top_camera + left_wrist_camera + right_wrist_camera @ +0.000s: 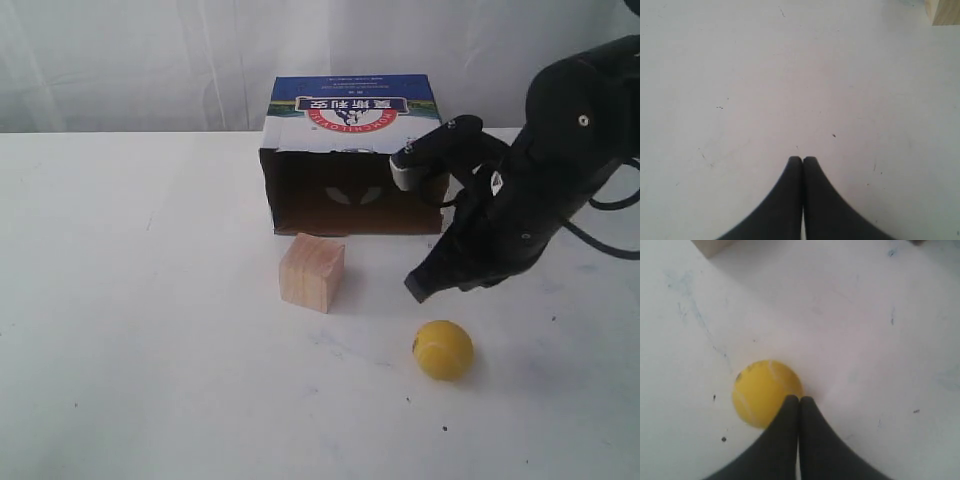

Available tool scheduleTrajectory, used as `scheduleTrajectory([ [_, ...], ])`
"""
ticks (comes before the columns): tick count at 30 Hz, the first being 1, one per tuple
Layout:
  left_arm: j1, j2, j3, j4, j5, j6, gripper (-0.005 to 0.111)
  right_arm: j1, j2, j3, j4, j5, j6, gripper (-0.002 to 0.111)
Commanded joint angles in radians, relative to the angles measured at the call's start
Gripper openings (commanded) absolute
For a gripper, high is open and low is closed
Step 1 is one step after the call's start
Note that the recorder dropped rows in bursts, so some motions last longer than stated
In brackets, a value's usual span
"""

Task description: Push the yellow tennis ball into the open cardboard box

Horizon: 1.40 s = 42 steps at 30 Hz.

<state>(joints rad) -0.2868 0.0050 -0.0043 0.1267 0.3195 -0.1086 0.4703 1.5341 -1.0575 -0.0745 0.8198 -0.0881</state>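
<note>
As we look from the exterior camera, the ball (443, 349) lies on the white table (130, 330), near and right of the middle, well apart from the box (352, 150). The box stands at the far side with its dark opening turned toward the near edge. A wooden cube (312, 271) sits just in front of the box, left of the ball. The right gripper (420, 285) hangs on its black arm (560, 170) between box and ball, with its tip a little to the far side of the ball. From here we cannot tell if it touches the ball.

In the left wrist view, we see the left gripper (802, 159) with its two fingers pressed together, holding nothing, over bare table. One corner of the cube shows at the edge of the picture.

In the right wrist view, the fingers of the right gripper are also together, with nothing between them. The ball lies just beside their tips and is partly covered by one finger. We cannot confirm contact.
</note>
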Motion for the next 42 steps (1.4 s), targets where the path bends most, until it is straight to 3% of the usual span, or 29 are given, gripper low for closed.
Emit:
scheduleTrajectory([
  [1, -0.005, -0.005, 0.004, 0.002, 0.016, 0.002, 0.000, 0.008, 0.004, 0.067, -0.007, -0.011, 0.006, 0.000],
  [12, -0.005, -0.005, 0.004, 0.002, 0.016, 0.002, 0.000, -0.084, 0.215, 0.096, -0.065, -0.296, 0.006, 0.000],
  [31, -0.005, -0.005, 0.004, 0.002, 0.016, 0.002, 0.000, -0.093, 0.273, -0.012, -0.065, -0.273, 0.014, 0.000],
  [42, -0.005, -0.005, 0.004, 0.002, 0.016, 0.002, 0.000, -0.067, 0.150, -0.108, -0.065, -0.075, 0.014, 0.000],
])
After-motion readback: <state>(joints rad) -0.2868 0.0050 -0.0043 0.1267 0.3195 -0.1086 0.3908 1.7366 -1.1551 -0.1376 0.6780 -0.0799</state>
